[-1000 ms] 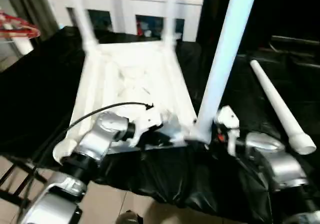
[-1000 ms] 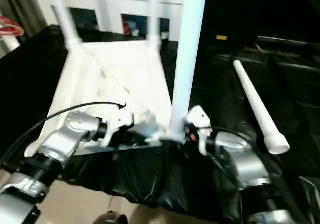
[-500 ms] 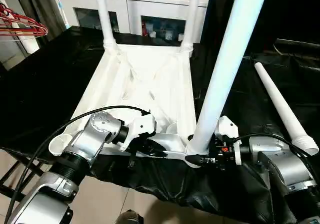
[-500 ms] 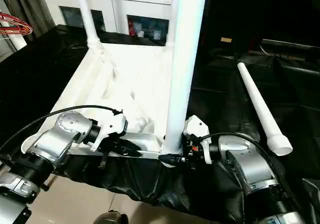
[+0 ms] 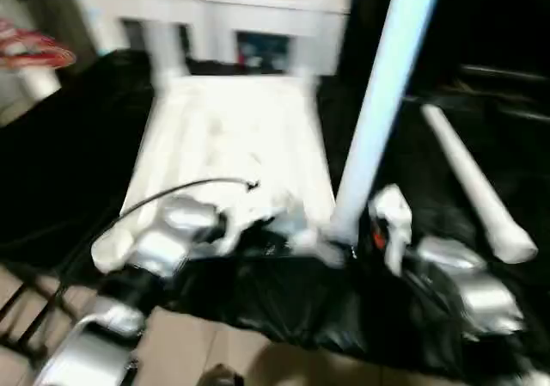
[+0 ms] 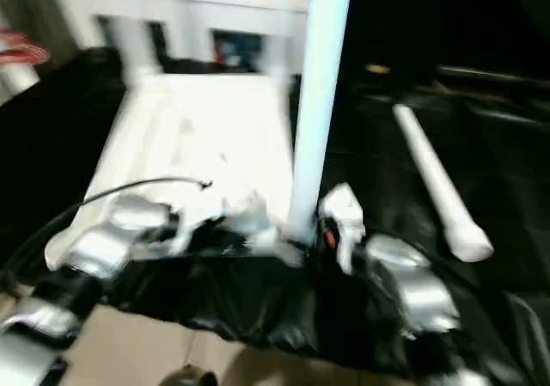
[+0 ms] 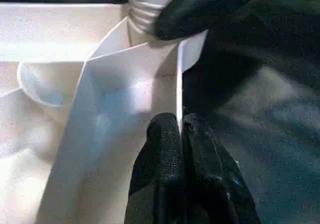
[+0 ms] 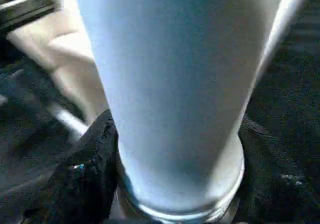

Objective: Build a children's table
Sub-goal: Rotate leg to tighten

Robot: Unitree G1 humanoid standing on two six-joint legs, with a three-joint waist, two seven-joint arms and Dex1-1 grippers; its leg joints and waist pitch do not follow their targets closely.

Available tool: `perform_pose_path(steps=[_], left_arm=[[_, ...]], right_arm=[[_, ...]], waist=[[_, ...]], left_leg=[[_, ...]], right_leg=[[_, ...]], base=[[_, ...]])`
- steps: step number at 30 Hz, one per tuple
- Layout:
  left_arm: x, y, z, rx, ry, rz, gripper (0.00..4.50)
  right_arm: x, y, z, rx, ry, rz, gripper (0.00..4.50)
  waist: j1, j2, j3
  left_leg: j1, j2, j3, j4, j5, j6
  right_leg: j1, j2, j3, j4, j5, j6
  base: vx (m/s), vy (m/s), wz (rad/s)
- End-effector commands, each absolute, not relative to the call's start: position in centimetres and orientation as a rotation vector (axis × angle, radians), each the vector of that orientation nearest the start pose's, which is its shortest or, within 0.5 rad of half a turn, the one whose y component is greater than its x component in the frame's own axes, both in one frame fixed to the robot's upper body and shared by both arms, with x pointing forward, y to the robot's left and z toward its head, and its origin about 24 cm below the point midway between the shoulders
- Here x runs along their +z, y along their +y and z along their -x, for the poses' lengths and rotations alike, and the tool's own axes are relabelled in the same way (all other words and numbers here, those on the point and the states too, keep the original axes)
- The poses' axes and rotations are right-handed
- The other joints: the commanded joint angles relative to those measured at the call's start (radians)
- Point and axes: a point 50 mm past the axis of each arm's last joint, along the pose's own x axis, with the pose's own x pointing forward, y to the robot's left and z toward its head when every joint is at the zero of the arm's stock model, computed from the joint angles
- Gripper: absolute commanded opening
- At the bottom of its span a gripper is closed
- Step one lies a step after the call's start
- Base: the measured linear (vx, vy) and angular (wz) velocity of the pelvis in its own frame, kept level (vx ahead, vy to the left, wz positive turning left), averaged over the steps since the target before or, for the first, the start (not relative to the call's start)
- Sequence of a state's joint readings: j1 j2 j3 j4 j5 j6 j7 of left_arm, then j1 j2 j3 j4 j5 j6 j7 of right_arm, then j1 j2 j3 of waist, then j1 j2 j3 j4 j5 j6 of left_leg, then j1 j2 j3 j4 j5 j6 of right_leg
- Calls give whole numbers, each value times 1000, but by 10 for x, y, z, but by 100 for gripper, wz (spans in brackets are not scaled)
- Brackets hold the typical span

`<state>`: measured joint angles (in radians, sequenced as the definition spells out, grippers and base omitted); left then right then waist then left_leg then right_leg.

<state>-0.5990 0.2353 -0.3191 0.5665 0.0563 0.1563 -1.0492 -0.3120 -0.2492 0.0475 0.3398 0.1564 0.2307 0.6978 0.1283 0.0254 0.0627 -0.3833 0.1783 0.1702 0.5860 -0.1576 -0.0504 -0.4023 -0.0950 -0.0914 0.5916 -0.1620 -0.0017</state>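
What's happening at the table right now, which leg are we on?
The table top lies upside down on the black cover. The left end effector is shut on the thin wall of the top's near edge, steadying it. The right end effector grips the base of the near-right leg, which stands upright in its corner socket. Two far legs are already standing. One loose leg lies on the cover to the right, and the near-left socket is empty.
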Motion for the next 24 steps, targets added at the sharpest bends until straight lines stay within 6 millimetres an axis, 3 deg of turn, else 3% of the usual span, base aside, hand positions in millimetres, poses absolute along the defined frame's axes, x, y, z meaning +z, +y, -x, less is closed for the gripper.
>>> perform_pose_path(steps=[1,3,5,8,9,13,16,18,20,21,24], left_arm=[[72,64,-328,-1238,268,-364,0],[73,54,-332,-1165,259,-346,0],[73,47,-334,-1105,251,-347,0],[71,39,-331,-1111,243,-360,0],[70,38,-329,-1126,240,-361,0],[69,41,-323,-1192,229,-357,0],[68,47,-320,-1224,229,-358,0],[67,50,-318,-1244,235,-350,0],[67,55,-315,-1288,231,-349,0],[67,58,-314,-1305,236,-347,0],[67,67,-312,-1355,248,-354,0]], right_arm=[[18,-132,-299,684,343,12,276],[14,-129,-308,528,362,-22,276],[12,-123,-315,419,371,-49,276],[15,-110,-319,392,332,-76,276],[17,-106,-320,405,318,-93,331],[20,-100,-319,457,296,-154,374],[23,-104,-319,481,280,-122,383],[24,-107,-319,509,270,-112,390],[26,-113,-316,576,260,-95,390],[27,-116,-314,615,260,-89,390],[32,-127,-304,772,255,-37,390]], waist=[[-3,-2,-65],[-15,-6,-64],[-22,-1,-63],[-22,0,-66],[-22,1,-67],[-20,1,-69],[-21,1,-71],[-18,2,-72],[-13,2,-73],[-10,9,-74],[-4,4,-76]], left_leg=[[21,48,-32,-83,-430,-31],[29,43,-29,-78,-436,-30],[23,43,-31,-81,-436,-28],[25,44,-29,-81,-431,-19],[22,45,-29,-83,-424,-14],[18,48,-25,-86,-400,-5],[15,48,-23,-85,-379,1],[19,48,-19,-81,-355,7],[16,49,-18,-81,-332,17],[16,50,-17,-80,-320,22],[15,51,-15,-77,-288,39]], right_leg=[[37,-81,39,-105,-570,-104],[29,-77,37,-109,-564,-113],[33,-75,35,-109,-554,-116],[32,-75,38,-109,-521,-114],[34,-73,40,-104,-489,-121],[38,-71,45,-92,-393,-154],[42,-72,47,-85,-363,-166],[40,-71,50,-83,-332,-183],[46,-70,49,-79,-303,-190],[44,-69,51,-75,-282,-194],[51,-66,49,-71,-246,-199]], base=[[0,0,0],[0,0,0],[0,0,0],[0,0,0],[0,0,0],[0,0,0],[0,0,0],[0,0,0],[0,0,0],[0,0,0],[0,0,0]])
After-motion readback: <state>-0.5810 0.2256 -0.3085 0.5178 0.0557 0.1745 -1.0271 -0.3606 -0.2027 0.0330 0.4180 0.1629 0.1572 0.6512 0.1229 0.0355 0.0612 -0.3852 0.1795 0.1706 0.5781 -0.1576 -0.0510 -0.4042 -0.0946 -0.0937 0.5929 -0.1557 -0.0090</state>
